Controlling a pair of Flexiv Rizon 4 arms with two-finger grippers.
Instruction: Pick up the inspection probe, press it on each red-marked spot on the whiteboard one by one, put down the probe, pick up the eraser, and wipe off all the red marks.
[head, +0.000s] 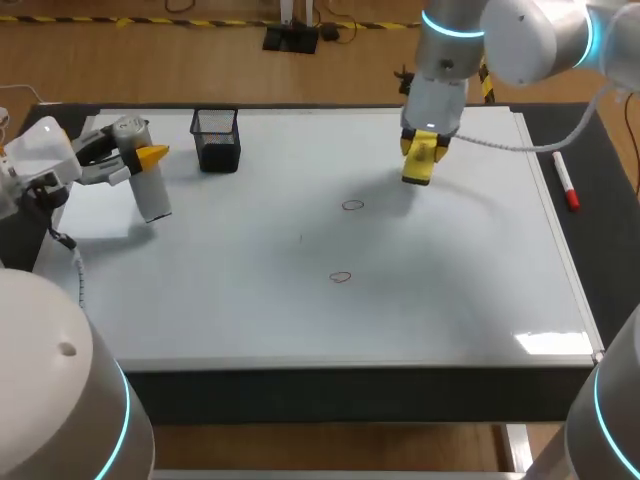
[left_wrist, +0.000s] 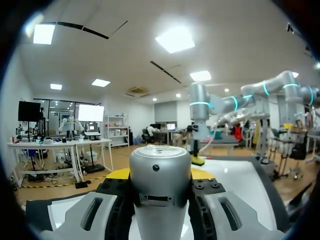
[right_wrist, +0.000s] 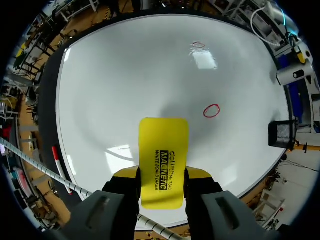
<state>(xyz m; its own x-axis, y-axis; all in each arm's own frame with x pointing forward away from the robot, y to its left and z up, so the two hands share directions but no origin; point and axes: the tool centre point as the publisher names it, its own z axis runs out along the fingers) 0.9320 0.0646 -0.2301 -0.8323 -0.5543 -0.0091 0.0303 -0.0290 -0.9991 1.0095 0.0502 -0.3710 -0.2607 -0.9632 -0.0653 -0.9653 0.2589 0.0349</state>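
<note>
- Head view, risk: R gripper (head: 424, 150) is clamping the eraser (head: 418, 170) over the board (head: 250, 310), on the far side of both marks. If it's coming down tilted, only one edge would be rubbing and red would be left behind.
- Head view, risk: near mark (head: 340, 277) and far mark (head: 352, 205) are lying apart, so one short stroke would prob. be missing one of them.
- Head view, pose: R arm is coming in from the far right corner w/ the wrist pointing down. The eraser seems to be off the surface, w/ its shadow beside it.
- Head view, pose: L gripper (head: 150, 157) is gripping the probe (head: 152, 192) at the left edge, beside the cup (head: 217, 140). The marker (head: 566, 185) is lying off the board at right.
- L wrist view, risk: the probe is sitting between both fingers, not put down. A wide sweep toward that side could be knocking into it or the cup.
- L wrist view, pose: the wrist is aiming level across the table; R arm is showing ahead.
- R wrist view, risk: the eraser is sticking out well past the fingers. Hard pressing could be levering it loose.
- R wrist view, pose: the fingers are pinching its two long sides. Both marks are lying ahead of it, one close and one farther.
</note>
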